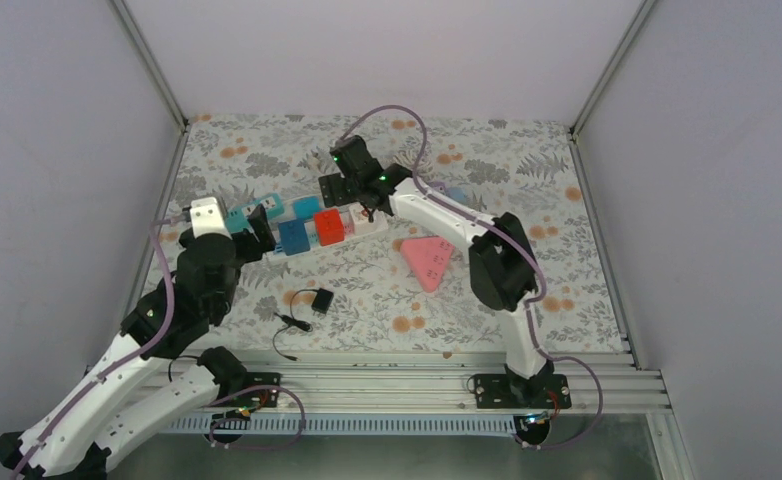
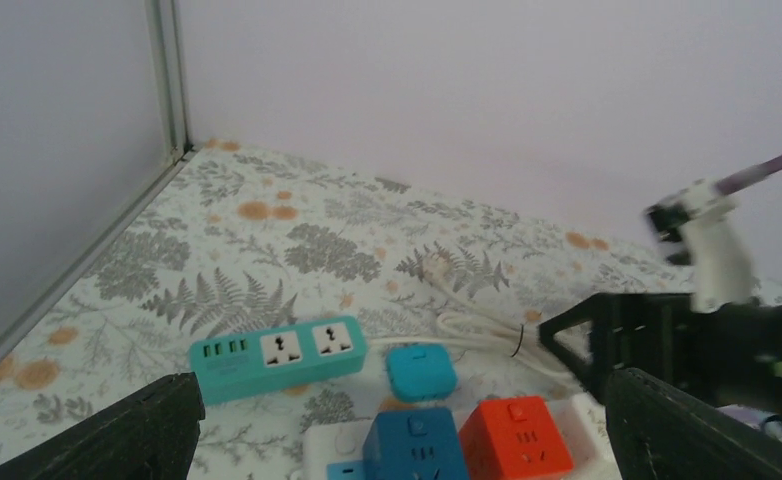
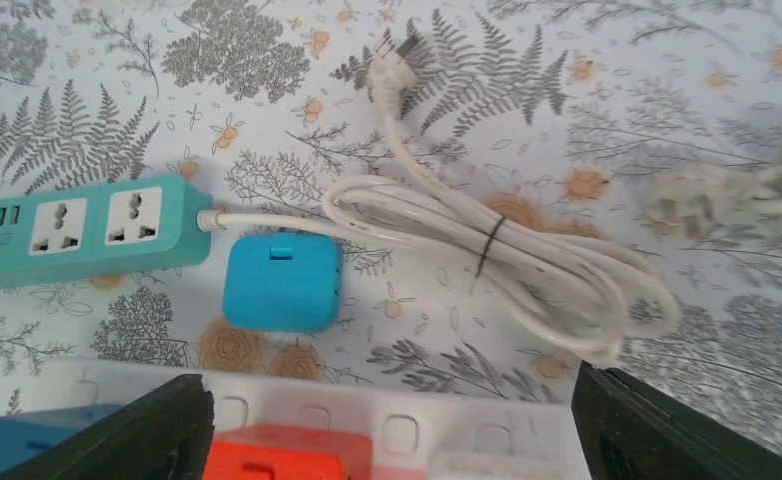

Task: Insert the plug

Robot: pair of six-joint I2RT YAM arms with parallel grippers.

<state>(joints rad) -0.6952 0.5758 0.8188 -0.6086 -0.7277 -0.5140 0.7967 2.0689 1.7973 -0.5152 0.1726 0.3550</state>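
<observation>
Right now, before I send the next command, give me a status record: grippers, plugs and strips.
left gripper: open, holding nothing, facing the blue cube plug
right gripper: open, holding nothing, over the white strip
orange cube plug: on the white strip, beside the blue cube plug
cyan cube plug: loose, beside the teal strip
white cable: runs from the teal strip, coiled and tied
black adapter: loose at the near side

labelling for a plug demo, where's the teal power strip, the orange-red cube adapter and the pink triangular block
teal power strip [image 3: 87,225], right wrist view, socket face
orange-red cube adapter [image 2: 512,418], left wrist view, top face
pink triangular block [image 1: 427,260], top external view, its middle
</observation>
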